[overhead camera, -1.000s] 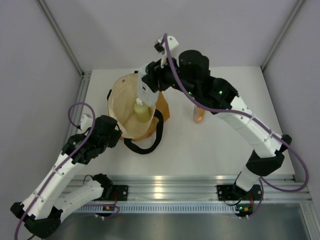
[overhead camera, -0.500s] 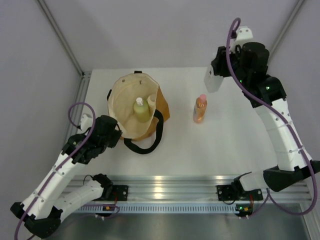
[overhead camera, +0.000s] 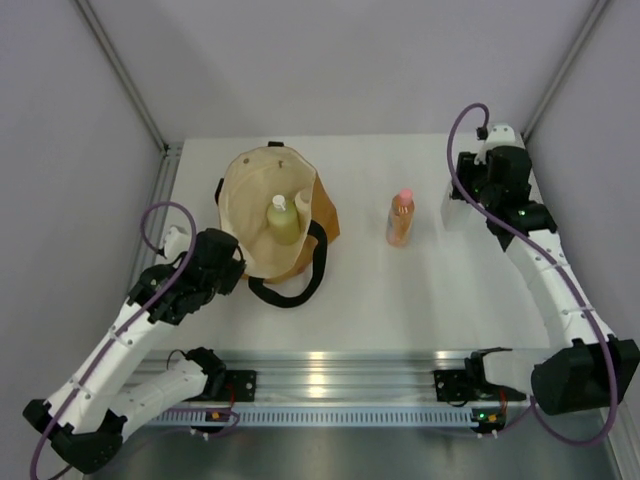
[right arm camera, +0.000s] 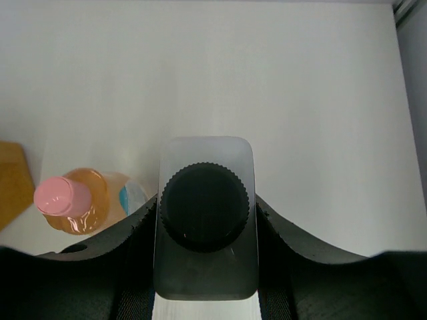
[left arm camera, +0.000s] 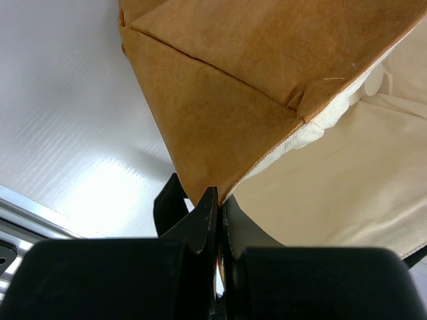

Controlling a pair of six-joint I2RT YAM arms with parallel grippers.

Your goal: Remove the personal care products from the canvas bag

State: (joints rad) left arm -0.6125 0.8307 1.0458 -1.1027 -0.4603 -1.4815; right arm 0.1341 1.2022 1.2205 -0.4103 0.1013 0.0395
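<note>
Over the white tabletop (overhead camera: 400, 300), the right pincer (right arm camera: 205, 227) grips the black-capped bottle (right arm camera: 205, 200) upright (amber bottle (right arm camera: 80, 203) just left). The left pincer (left arm camera: 217, 213) pinches the bag (left arm camera: 220, 100) rim.

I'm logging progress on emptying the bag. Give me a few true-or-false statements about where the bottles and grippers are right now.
1. The amber bottle with the pink cap stands upright on the table, outside the canvas bag. True.
2. The right gripper is empty. False: it is shut on the whitish bottle with the black cap, over the table's right side.
3. The yellow-green bottle is inside the canvas bag. True.
4. The left gripper hangs open above the bag. False: its jaws are shut on the bag's rim at the near left side.
</note>
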